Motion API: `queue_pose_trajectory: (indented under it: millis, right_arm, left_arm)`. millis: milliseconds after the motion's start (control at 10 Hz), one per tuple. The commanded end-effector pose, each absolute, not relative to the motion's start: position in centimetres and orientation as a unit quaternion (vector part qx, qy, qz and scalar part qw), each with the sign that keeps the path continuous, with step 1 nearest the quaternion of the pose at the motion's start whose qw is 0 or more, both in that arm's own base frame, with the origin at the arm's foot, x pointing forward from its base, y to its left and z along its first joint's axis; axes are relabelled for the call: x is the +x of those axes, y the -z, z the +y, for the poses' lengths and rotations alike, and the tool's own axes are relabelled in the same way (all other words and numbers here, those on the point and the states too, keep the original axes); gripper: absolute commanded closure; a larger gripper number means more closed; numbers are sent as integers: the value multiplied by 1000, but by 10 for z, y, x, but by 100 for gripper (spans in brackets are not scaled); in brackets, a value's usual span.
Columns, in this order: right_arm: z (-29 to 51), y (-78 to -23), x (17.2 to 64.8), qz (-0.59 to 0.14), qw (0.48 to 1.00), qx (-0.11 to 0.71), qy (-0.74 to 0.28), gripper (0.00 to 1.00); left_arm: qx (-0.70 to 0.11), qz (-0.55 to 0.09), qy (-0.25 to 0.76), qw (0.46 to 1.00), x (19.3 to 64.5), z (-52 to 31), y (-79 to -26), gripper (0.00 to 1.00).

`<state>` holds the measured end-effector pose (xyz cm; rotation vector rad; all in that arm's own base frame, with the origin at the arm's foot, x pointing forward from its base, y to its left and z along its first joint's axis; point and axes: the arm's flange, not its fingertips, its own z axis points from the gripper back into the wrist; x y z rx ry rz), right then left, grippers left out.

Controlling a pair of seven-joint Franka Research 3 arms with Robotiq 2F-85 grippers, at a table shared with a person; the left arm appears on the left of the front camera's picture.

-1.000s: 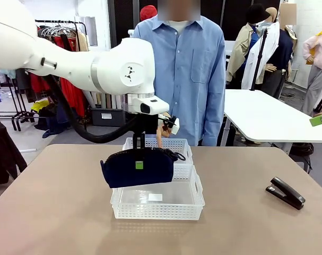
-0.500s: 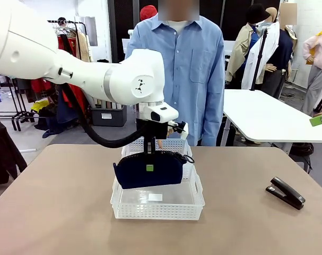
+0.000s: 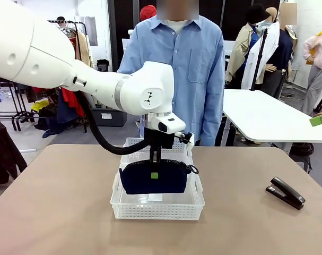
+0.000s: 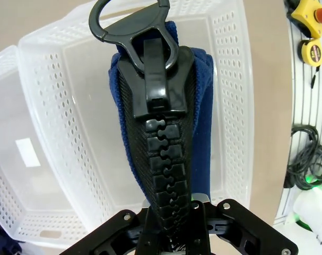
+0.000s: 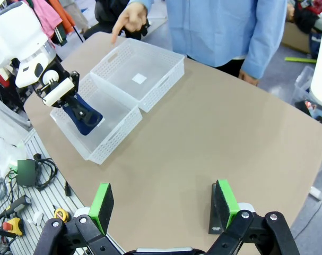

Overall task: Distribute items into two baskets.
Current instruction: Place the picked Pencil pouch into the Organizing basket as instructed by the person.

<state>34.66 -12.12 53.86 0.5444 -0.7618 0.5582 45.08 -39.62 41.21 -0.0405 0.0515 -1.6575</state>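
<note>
Your tan, matte worktop [image 3: 54, 212] stands in a room with a clothes rack [image 3: 84, 45]. Your left claw [image 3: 155, 171] is clamped on the soft navy pouch [image 3: 139, 180], which hangs low over the nearer perforated white basket [image 3: 158, 211]. The right claw [image 5: 163, 204] is spread wide. The black stapler [image 3: 286, 192] lies well to the right.

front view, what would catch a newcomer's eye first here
The big white left arm dominates. Its left gripper is shut on the top of a navy zip pouch that hangs low in the mouth of the nearer white basket. A black stapler lies alone on the table at the right. A person in a blue shirt stands at the far side, behind the farther basket.
</note>
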Motion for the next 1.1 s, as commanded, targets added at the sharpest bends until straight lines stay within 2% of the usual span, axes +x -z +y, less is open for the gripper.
queue_pose_trajectory:
  millis: [0, 700, 800, 1000]
  right_arm:
    - [-123, -540, 349, -376, 844, 267, -272, 0]
    - [-123, -540, 349, -376, 844, 267, -272, 0]
    - [-123, -540, 349, -376, 844, 267, -272, 0]
    - [-123, -540, 349, -376, 844, 267, -272, 0]
  left_arm:
    - [-17, 15, 746, 666, 454, -397, -398, 100]
    - [-34, 54, 753, 655, 457, -400, -361, 100]
    - [-36, 59, 753, 654, 457, -400, -359, 86]
    - [-36, 51, 752, 656, 455, -399, -363, 47]
